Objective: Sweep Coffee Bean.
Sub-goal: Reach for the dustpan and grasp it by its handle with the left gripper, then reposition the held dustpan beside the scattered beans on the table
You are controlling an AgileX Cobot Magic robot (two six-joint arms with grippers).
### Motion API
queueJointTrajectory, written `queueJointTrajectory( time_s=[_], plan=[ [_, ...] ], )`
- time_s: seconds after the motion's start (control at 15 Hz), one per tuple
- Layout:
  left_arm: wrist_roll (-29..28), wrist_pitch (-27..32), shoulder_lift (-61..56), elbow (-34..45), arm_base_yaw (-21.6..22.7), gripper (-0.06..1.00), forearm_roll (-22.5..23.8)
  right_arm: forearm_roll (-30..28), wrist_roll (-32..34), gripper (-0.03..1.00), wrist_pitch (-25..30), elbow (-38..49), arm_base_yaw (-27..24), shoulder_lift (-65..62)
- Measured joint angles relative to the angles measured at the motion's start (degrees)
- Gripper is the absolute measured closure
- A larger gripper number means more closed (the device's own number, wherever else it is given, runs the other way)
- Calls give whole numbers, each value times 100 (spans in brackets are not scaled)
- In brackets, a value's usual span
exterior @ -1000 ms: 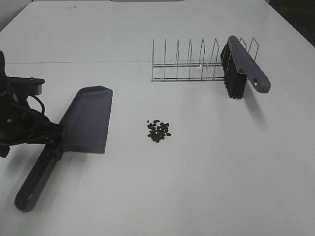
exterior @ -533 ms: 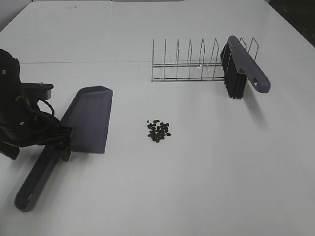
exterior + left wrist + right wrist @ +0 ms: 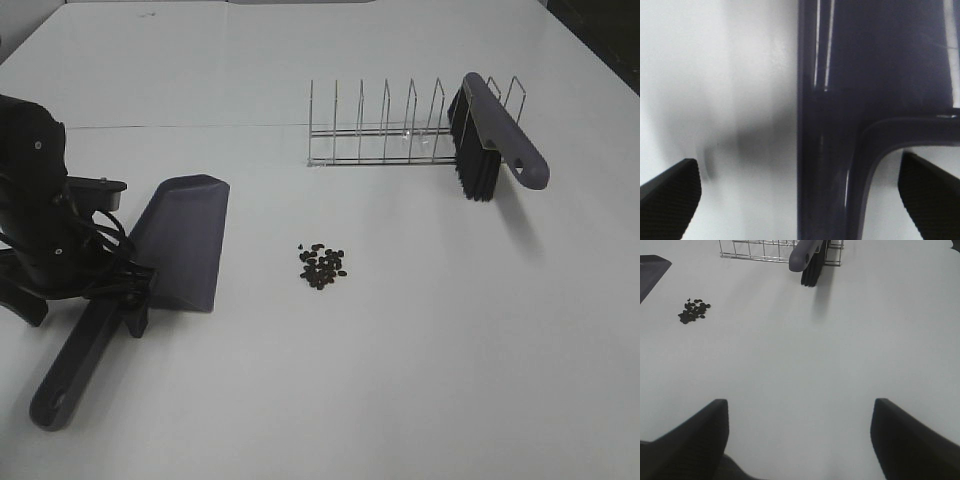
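The coffee bean (image 3: pixel 322 266) pile, small and dark, lies on the white table a little right of the dustpan (image 3: pixel 185 240); it shows too in the right wrist view as coffee bean (image 3: pixel 693 311). My left gripper (image 3: pixel 128 292) hangs over the spot where the pan meets its handle (image 3: pixel 75 370). It is open, its fingertips (image 3: pixel 670 195) standing wide on either side of the handle (image 3: pixel 830 150) without touching it. The brush (image 3: pixel 490 140) leans in the wire rack (image 3: pixel 370 135). My right gripper (image 3: pixel 800 440) is open over bare table, out of the exterior high view.
The wire rack (image 3: pixel 765 247) stands behind the beans with the brush (image 3: pixel 807 257) at its right end. A corner of the dustpan (image 3: pixel 650 265) shows at the edge of the right wrist view. The left arm's black body covers the table left of the pan.
The left arm has moved right and toward the front, bringing its open gripper over the dustpan's handle. Beans, brush and dustpan have stayed put.
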Motion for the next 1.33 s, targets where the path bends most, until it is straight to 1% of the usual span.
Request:
queueJointTrajectory(
  time_s=[0.07, 0.2, 0.27, 0.33, 0.4, 0.47, 0.53, 0.93, 1.07, 1.2, 1.33],
  plan=[
    [143, 6, 23, -17, 0, -5, -23, 0, 0, 31, 0, 0, 0, 0],
    [223, 11, 63, -57, 0, -3, -92, 0, 0, 31, 0, 0, 0, 0],
    [218, 11, 69, -57, 0, 1, -149, 0, 0, 31, 0, 0, 0, 0],
    [189, 11, 80, -63, 0, 8, -149, 0, 0, 31, 0, 0, 0, 0],
    [149, 11, 97, -63, -11, 22, -241, 0, 0, 31, 0, 0, 0, 0],
    [132, 0, 109, -63, -23, 44, -246, 0, 0, 31, 0, 0, 0, 0],
    [149, -6, 109, -63, -23, 63, -229, 0, 0, 31, 0, 0, 0, 0],
    [172, -149, 109, -63, -23, 63, -212, 0, 0, 31, 0, 0, 0, 0],
    [183, -97, 97, -63, -23, 63, -206, 0, 0, 31, 0, 0, 0, 0],
    [275, 138, 40, -63, -23, 63, -149, 0, 0, 31, 0, 0, 0, 0],
    [321, 481, -292, -11, -23, 63, -97, 0, 0, 31, 0, 0, 0, 0]
  ],
)
